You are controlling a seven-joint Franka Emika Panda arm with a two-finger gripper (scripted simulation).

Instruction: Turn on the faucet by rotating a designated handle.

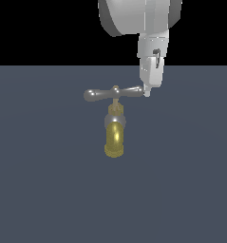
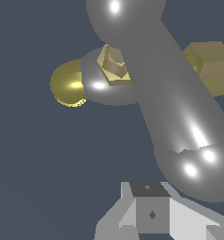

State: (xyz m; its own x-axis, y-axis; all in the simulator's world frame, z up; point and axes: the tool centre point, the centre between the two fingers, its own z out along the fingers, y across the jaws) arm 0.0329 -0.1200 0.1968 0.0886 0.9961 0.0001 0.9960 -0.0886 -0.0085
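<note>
Meeting the handle point(image 1: 113, 93) at one tip, the jaws point(image 1: 146, 93) stand at the crossbar's end on the exterior view's right.

Exterior view: the faucet point(image 1: 115, 135) stands on the tabletop point(image 1: 39, 190); the handle's long axis runs across the view, level, and the finger tip looks to touch its right end. Whether the jaws are wide or narrow I cannot tell. Wrist view: the handle point(image 2: 174, 108) runs diagonally, its bulbous end just beside the jaws point(image 2: 151, 213); the brass spout point(image 2: 69, 83) lies beyond.
</note>
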